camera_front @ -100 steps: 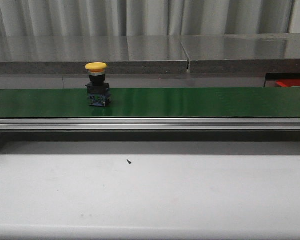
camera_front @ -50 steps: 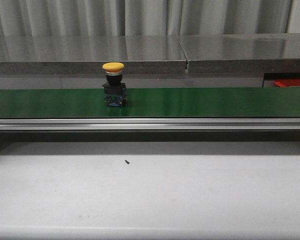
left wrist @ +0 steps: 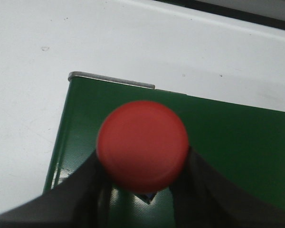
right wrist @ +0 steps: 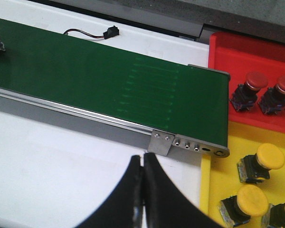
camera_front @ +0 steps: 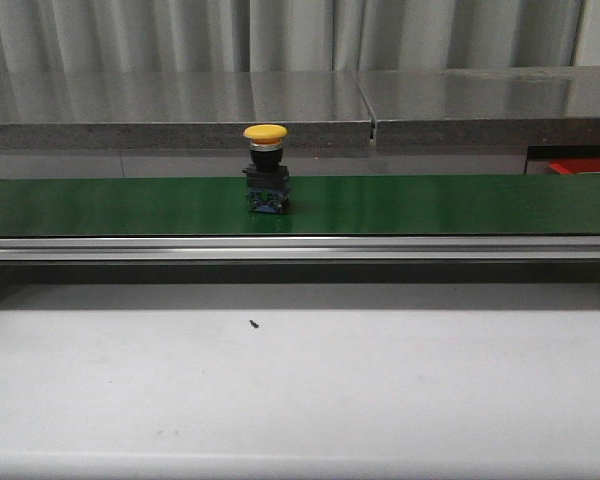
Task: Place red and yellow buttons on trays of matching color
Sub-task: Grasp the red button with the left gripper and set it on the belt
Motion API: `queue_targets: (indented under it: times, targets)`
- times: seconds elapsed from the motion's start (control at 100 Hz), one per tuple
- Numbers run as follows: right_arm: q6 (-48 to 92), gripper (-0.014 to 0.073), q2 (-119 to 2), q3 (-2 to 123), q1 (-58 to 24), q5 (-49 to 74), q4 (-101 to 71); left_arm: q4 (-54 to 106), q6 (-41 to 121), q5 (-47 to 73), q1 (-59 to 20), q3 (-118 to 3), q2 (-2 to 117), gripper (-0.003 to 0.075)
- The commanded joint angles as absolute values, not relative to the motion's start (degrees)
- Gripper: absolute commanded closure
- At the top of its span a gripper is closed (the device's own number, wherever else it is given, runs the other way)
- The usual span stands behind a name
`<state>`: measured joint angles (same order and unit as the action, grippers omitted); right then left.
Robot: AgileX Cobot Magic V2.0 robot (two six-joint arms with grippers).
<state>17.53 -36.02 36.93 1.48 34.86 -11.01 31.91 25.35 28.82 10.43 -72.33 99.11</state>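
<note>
Green belt [camera_front: 430,205]: conveyor runs across the front view, aluminium rail along its near edge
Yellow button [camera_front: 266,168]: upright on the belt, left of centre, black base down, cap up; no gripper near it in the front view
Red button [left wrist: 142,145]: seen from above in the left wrist view, over the belt's end, held between the left fingers [left wrist: 76,190]
Left gripper [left wrist: 141,183]: fingers clamped on the red button, one on each side of its body
Right gripper [right wrist: 143,190]: fingers together, nothing between them, hovering over the white surface [right wrist: 61,166] just short of the belt's end plate
Red tray [right wrist: 247,61]: beyond the belt end, red buttons already in it
Yellow tray [right wrist: 218,190]: next to the red tray, several yellow buttons in it
Risk: judged, the yellow button may tip on its narrow base if approached with shut fingers; a late pick could let it ride off the belt end
Surface: pale, matte, one small dark speck [camera_front: 255,323] near the front
Room: grey metal ledge and pleated curtain behind the belt
</note>
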Motion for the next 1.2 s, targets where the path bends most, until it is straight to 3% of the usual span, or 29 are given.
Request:
queue_targets:
  times: [0.0, 0.46, 0.58, 0.75, 0.82, 0.88, 1.19]
  targets:
    - [17.42, 0.0692, -35.85, 38.36, 1.78, 30.51, -11.07, 33.75, 25.52, 25.1, 10.02, -73.68, 97.34, 0.0739]
    - [17.42, 0.0692, -35.85, 38.36, 1.78, 30.51, -11.07, 33.75, 25.62, 24.93, 10.02, -72.5, 99.57, 0.0725]
    - [17.42, 0.0692, -35.85, 38.36, 1.78, 30.51, -11.07, 33.75, 25.97, 25.55, 9.9, -72.62, 99.57, 0.058]
    - [17.42, 0.0692, -35.85, 38.36, 1.78, 30.51, -11.07, 33.87, 25.99, 25.32, 8.7, -72.76, 98.63, 0.0166]
    - [17.42, 0.0692, -35.85, 38.36, 1.78, 30.51, -11.07, 34.0, 25.99, 24.41, 7.9, -72.76, 97.4, 0.0049]
    - [17.42, 0.0692, -35.85, 38.36, 1.78, 30.51, -11.07, 34.0, 25.99, 23.74, 7.25, -72.76, 95.78, 0.0018]
    - [17.42, 0.0692, -35.85, 38.36, 1.78, 30.51, -11.07, 34.0, 26.09, 23.93, 3.91, -72.5, 83.34, 0.0062]
